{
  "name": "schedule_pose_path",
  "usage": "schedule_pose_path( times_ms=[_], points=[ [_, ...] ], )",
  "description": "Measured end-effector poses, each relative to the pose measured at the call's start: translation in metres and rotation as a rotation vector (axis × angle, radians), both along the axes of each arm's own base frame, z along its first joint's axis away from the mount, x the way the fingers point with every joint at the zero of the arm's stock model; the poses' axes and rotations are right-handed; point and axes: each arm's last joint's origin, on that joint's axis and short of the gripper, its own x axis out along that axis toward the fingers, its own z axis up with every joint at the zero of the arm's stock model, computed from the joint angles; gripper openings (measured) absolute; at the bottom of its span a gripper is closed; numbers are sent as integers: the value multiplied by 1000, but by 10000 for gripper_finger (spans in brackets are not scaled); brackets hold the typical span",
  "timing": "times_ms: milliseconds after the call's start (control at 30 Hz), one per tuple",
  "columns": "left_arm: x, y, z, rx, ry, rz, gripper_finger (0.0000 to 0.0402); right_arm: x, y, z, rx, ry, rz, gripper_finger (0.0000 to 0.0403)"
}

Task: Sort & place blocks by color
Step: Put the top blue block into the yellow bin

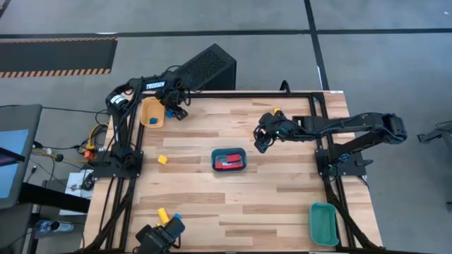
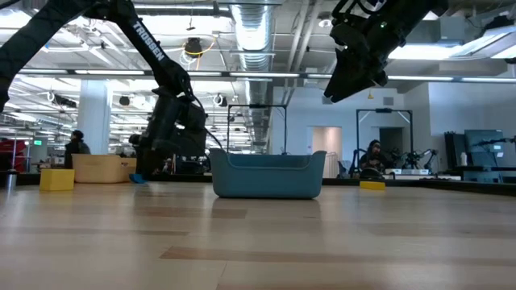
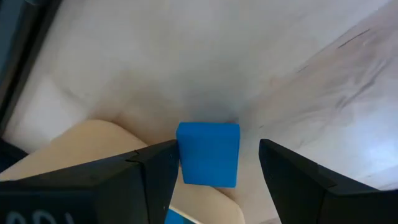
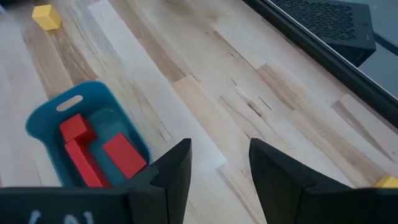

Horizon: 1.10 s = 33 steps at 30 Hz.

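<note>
A blue block lies on the table beside the yellow-orange tray at the far left. My left gripper points down over it, open, with one finger on either side. A second blue block lies in that tray. Red blocks fill the teal tray at mid-table. Yellow blocks lie loose. My right gripper hangs open and empty above the table, to the right of the teal tray. My left gripper has one finger right against a side of the blue block. I cannot tell whether it touches. The other finger stands clear of the block. The fingers come from above, and the block rests on the table.
A teal-green tray stands at the near right corner. A yellow block and a blue one sit by a dark device at the near left. A black box stands behind the far edge.
</note>
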Motion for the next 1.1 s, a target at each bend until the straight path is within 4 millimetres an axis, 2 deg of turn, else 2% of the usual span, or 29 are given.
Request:
schedule_pose_path(
  times_ms=[200, 433, 600, 733, 867, 1100],
  points=[
    [0, -3, -4, 1, 7, 25, 192, 0, -3, 0, 3, -1, -12, 180],
    [5, -9, -3, 3, 24, 40, 91, 1, 4, 0, 36, -16, 1, 172],
    [13, -15, 0, 32, 9, 68, 91, 1, 11, 0, 44, -20, 25, 171],
    [23, -28, 21, 91, -35, 20, 94, 2, 16, 0, 62, -31, 27, 171],
    [24, -35, 49, 232, -52, -28, 117, 2, 17, 0, 96, -54, 2, 169],
    [-8, -30, 88, 338, -83, 104, 102, 5, 18, 1, 228, -96, 47, 169]
  ],
)
